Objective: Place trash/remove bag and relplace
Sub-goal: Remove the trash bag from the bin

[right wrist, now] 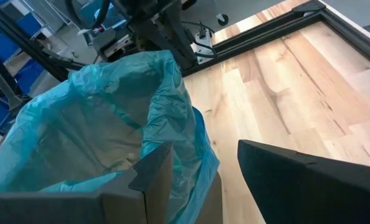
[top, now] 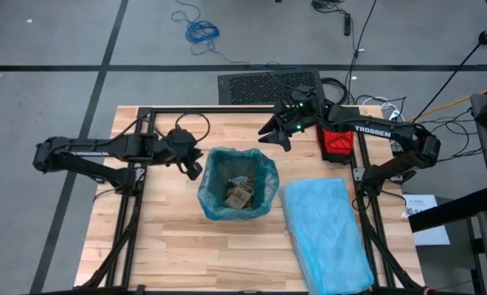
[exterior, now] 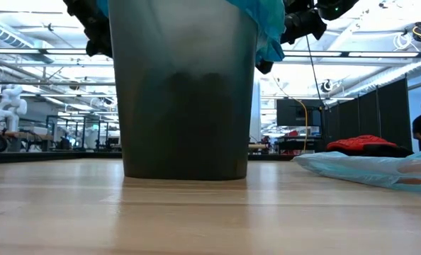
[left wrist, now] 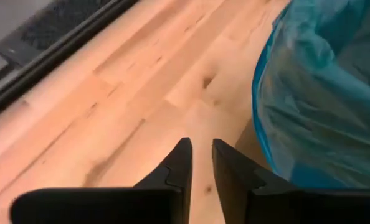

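Observation:
A grey bin point(exterior: 182, 92) stands on its base at the table's middle. The teal bag point(top: 264, 176) lines it, with its edge folded over the rim. The trash point(top: 239, 193), brown paper wads and a tan card, lies at the bottom inside. My left gripper point(top: 193, 168) hovers just off the bin's left side. Its fingers point(left wrist: 201, 149) are a narrow gap apart, over bare wood, with nothing between them. My right gripper point(top: 278, 135) hangs off the bin's far right corner. It is partly open beside the bag's folded-over edge point(right wrist: 194, 143), and I see no touch.
A paler sky-blue bag point(top: 325, 233) lies flat on the table's right half, reaching the near edge. A red glove point(top: 338, 141) sits at the far right under the right arm. Bare wood point(top: 153, 238) lies to the near left of the bin.

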### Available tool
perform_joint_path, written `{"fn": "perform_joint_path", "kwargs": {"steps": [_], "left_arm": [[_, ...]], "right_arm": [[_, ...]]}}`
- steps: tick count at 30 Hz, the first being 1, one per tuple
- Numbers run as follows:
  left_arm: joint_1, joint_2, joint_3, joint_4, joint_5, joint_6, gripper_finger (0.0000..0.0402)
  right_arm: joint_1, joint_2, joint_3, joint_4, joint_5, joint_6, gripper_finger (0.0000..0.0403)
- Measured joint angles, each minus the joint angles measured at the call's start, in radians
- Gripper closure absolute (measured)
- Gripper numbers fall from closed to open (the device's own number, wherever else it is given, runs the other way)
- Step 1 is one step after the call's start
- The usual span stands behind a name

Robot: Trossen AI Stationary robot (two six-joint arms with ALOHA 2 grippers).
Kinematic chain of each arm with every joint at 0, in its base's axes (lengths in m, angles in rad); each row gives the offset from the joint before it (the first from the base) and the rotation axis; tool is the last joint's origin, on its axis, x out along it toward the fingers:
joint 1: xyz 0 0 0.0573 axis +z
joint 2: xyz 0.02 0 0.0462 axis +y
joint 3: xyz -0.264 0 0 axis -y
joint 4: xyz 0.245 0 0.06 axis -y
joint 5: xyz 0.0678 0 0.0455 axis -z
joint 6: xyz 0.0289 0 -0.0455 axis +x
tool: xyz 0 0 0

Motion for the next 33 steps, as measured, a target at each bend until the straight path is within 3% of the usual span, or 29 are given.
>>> {"fn": "perform_joint_path", "kwargs": {"steps": [4, 11, 18, 24, 29, 33], "left_arm": [[0.011, -0.001, -0.033, 0.072, 0.005, 0.054, 0.0322], [0.056, -0.001, -0.121, 0.183, -0.072, 0.103, 0.0321], [0.120, 0.000, -0.253, 0.474, 0.200, 0.070, 0.0392], [0.170, 0.000, -0.311, 0.716, 0.467, -0.034, 0.0400], [0.172, 0.000, -0.312, 0.864, 0.571, -0.056, 0.0400], [0.172, 0.000, -0.312, 0.951, 0.597, -0.056, 0.0400]], "right_arm": [[0.000, 0.000, 0.000, 0.000, 0.000, -0.020, 0.0229], [0.001, 0.000, 0.000, -0.025, 0.000, -0.078, 0.0229], [0.001, 0.000, 0.000, -0.027, 0.000, -0.086, 0.0229], [0.001, 0.000, 0.000, -0.027, 0.000, -0.086, 0.0229], [0.001, 0.000, 0.000, -0.027, 0.000, -0.086, 0.0229], [0.002, 0.000, 0.000, -0.027, 0.000, -0.086, 0.0229]]}}
